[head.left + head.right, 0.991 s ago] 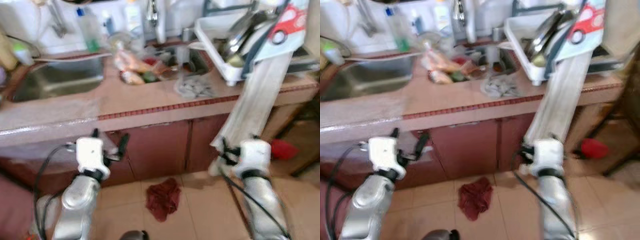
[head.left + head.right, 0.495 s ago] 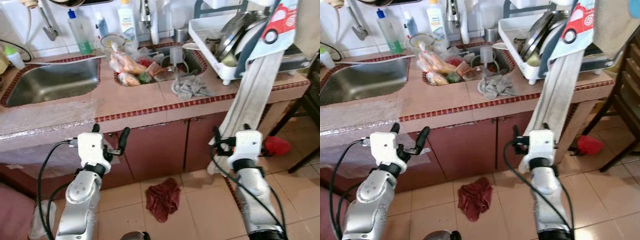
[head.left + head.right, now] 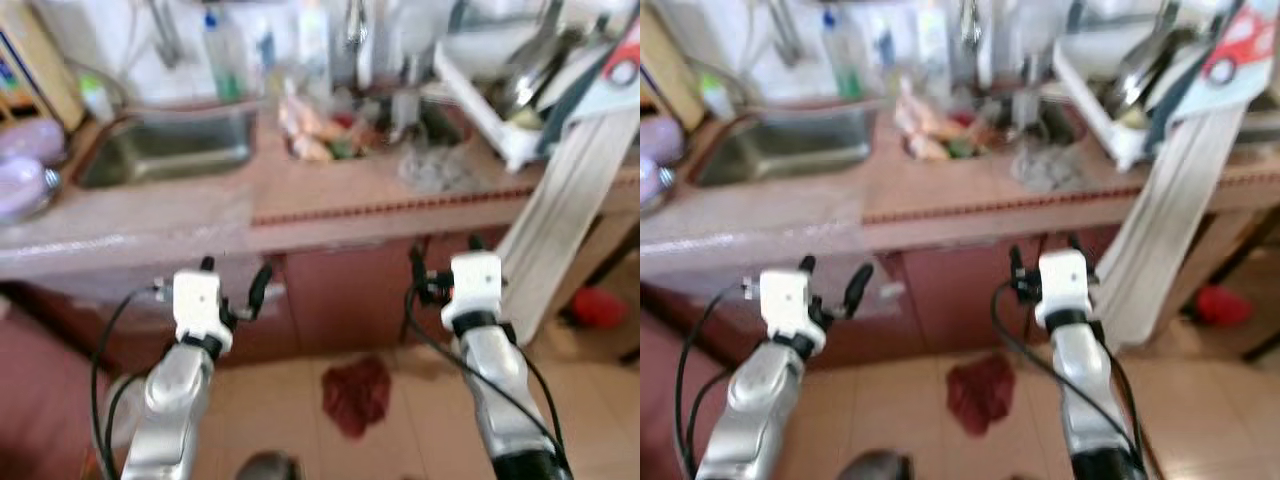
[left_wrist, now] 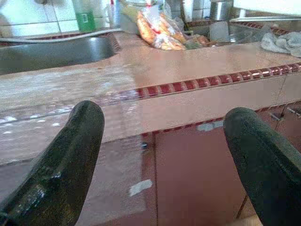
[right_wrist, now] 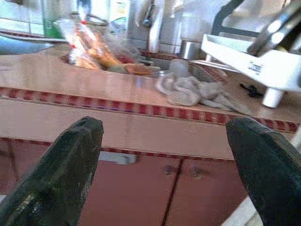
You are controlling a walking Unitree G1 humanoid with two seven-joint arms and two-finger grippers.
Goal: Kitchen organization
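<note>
I face a pink tiled counter (image 3: pixel 330 195) with a steel sink (image 3: pixel 170 150) on the left. Clear bags of vegetables (image 3: pixel 312 122) lie at the rim of a second basin, and a crumpled grey rag (image 3: pixel 435 170) rests on the counter beside them. A white dish rack (image 3: pixel 480 85) with plates stands at the right. My left gripper (image 3: pixel 235 280) and right gripper (image 3: pixel 445 255) hover in front of the brown cabinet doors below the counter edge. Both are open and hold nothing. In the wrist views the left gripper (image 4: pixel 162 117) and right gripper (image 5: pixel 164 127) point at the counter front.
A long striped towel (image 3: pixel 570 210) hangs from the rack down to the floor. A dark red cloth (image 3: pixel 355 390) lies on the tiles between my arms. Bottles (image 3: pixel 225 55) line the back wall. Purple items (image 3: pixel 25 170) sit at the counter's left end.
The whole picture has slid to the right and blurred, so the camera has turned left. Both grippers stay open in front of the cabinets.
</note>
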